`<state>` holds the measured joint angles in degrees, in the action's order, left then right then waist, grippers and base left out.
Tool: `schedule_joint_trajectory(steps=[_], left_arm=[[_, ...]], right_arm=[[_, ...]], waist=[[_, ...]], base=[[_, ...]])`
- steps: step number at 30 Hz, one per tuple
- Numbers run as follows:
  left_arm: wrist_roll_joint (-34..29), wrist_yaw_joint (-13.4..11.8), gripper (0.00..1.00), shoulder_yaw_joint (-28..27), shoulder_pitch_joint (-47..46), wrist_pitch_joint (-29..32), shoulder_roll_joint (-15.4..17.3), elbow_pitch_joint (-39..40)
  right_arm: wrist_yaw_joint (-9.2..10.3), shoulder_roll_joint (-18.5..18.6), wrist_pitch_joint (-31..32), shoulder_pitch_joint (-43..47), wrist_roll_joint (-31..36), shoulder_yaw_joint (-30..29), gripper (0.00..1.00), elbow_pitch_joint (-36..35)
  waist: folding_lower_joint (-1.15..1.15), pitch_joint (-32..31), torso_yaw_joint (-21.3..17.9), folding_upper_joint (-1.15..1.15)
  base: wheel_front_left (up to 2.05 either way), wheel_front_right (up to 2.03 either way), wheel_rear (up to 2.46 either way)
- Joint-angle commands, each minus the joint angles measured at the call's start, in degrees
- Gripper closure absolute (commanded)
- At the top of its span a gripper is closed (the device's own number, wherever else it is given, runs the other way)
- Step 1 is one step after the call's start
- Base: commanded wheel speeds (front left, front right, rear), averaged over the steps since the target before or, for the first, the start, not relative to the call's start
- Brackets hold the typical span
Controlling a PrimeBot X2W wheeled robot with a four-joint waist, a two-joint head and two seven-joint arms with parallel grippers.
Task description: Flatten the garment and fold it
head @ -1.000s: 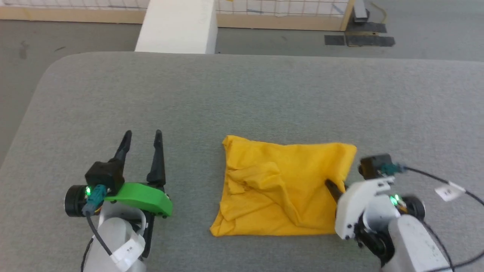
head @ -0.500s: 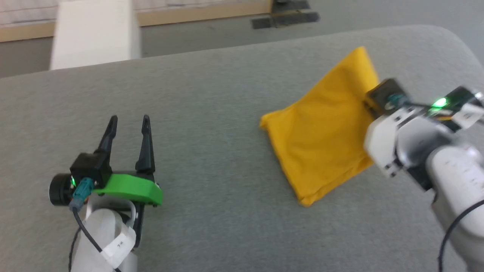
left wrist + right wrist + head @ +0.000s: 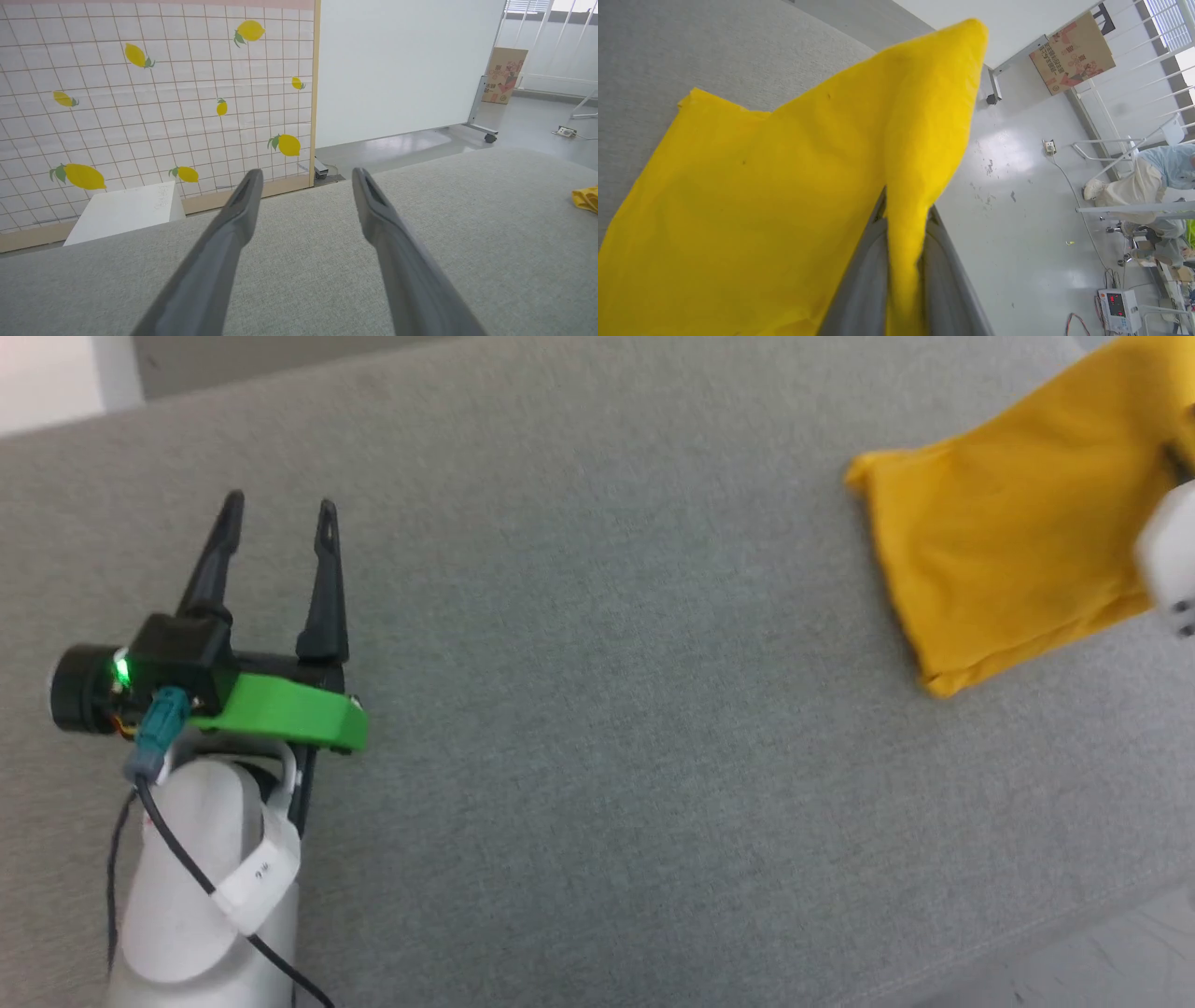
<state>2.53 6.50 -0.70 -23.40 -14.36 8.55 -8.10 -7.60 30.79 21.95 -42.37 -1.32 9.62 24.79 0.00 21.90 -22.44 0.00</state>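
The garment (image 3: 1008, 541) is a folded mustard-yellow piece of cloth at the right edge of the head view, part lying on the grey table (image 3: 597, 709) and part lifted at its right side. In the right wrist view the garment (image 3: 761, 196) runs between the two grey fingers, and my right gripper (image 3: 903, 219) is shut on its edge. A white part of the right arm (image 3: 1172, 560) shows at the head view's right edge. My left gripper (image 3: 277, 509) stands open over bare table far to the left of the cloth. A yellow corner of the garment (image 3: 586, 198) shows in the left wrist view.
A white block (image 3: 124, 212) stands beyond the table's far edge before a lemon-patterned wall (image 3: 140, 93). A cardboard box (image 3: 1071, 53) and a person (image 3: 1153, 182) are on the floor side, past the table's right end. The table's near edge (image 3: 1074, 933) runs at lower right.
The head camera has swung right, so the whole picture has shifted. The right gripper has lifted the garment's right side off the table and pulled it right. The left gripper stays open.
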Motion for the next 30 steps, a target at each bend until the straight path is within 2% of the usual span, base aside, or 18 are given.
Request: schedule_joint_trajectory(steps=[1, 9, 11, 12, 16, 17, 18, 19, 20, 25, 30], left_arm=[[-0.29, 0.15, 0.00, 0.22, -1.43, 0.31, 0.87, 0.66], [-0.65, 0.21, 0.00, 1.10, -3.28, 2.18, 2.43, 3.11], [-0.61, 0.20, 0.00, 1.18, -3.46, 2.46, 2.75, 3.66], [-0.57, 0.08, 0.00, 1.24, -3.55, 2.80, 3.14, 4.39], [-0.43, -0.20, 0.00, 1.37, -3.18, 2.92, 3.26, 4.67], [-0.37, -0.27, 0.00, 1.43, -3.04, 2.86, 3.21, 4.55], [-0.26, -0.37, 0.00, 1.51, -2.82, 2.75, 3.08, 4.33], [-0.17, -0.43, 0.00, 1.62, -2.63, 2.62, 2.95, 4.03], [0.40, -0.70, 0.00, 1.83, -1.92, 1.92, 2.30, 2.75], [1.93, -0.97, 0.00, 2.08, -0.27, 0.61, 0.62, -0.49], [3.98, -1.16, 0.00, 2.16, 1.88, -0.25, -1.48, -3.95]], right_arm=[[0.11, 0.01, -1.41, -1.48, 0.74, -1.95, 1.00, 1.85], [0.11, -1.38, -9.88, -5.08, 7.16, -13.27, 1.00, 10.62], [0.11, -2.20, -11.32, -5.76, 9.80, -16.58, 1.00, 11.78], [0.11, -3.62, -12.85, -6.40, 13.38, -20.82, 1.00, 13.60], [0.11, -5.53, -14.16, -7.00, 16.51, -24.92, 1.00, 15.46], [0.11, -5.78, -14.45, -6.96, 17.35, -25.50, 0.85, 15.72], [0.11, -6.02, -14.73, -6.79, 18.31, -26.12, 0.51, 16.05], [0.11, -6.29, -14.91, -6.69, 18.73, -27.01, 0.13, 16.29], [0.11, -6.96, -15.57, -5.90, 20.22, -28.86, 0.00, 16.70], [0.11, -8.51, -19.37, -3.62, 18.34, -29.66, 0.00, 15.66], [0.11, -10.22, -22.99, 0.96, 12.34, -27.16, 0.00, 11.89]], waist=[[0.00, 6.52, -2.50, 0.00], [0.00, 10.69, 0.65, 0.00], [0.00, 11.29, 1.41, 0.00], [0.00, 11.82, 2.28, 0.00], [0.00, 11.45, 2.92, 0.00], [0.00, 11.10, 3.04, 0.00], [0.00, 10.58, 3.20, 0.00], [0.00, 10.01, 3.33, 0.00], [0.00, 7.54, 3.90, 0.00], [0.00, 1.97, 5.48, 0.00], [0.00, -4.04, 8.10, 0.00]], base=[[0.00, 0.00, 0.00], [0.00, 0.00, 0.00], [0.00, 0.00, 0.00], [0.00, 0.00, 0.00], [0.00, 0.00, 0.00], [0.00, 0.00, 0.00], [0.00, 0.00, 0.00], [0.00, 0.00, 0.00], [0.00, 0.00, 0.00], [0.00, 0.00, 0.00], [0.00, 0.00, 0.00]])
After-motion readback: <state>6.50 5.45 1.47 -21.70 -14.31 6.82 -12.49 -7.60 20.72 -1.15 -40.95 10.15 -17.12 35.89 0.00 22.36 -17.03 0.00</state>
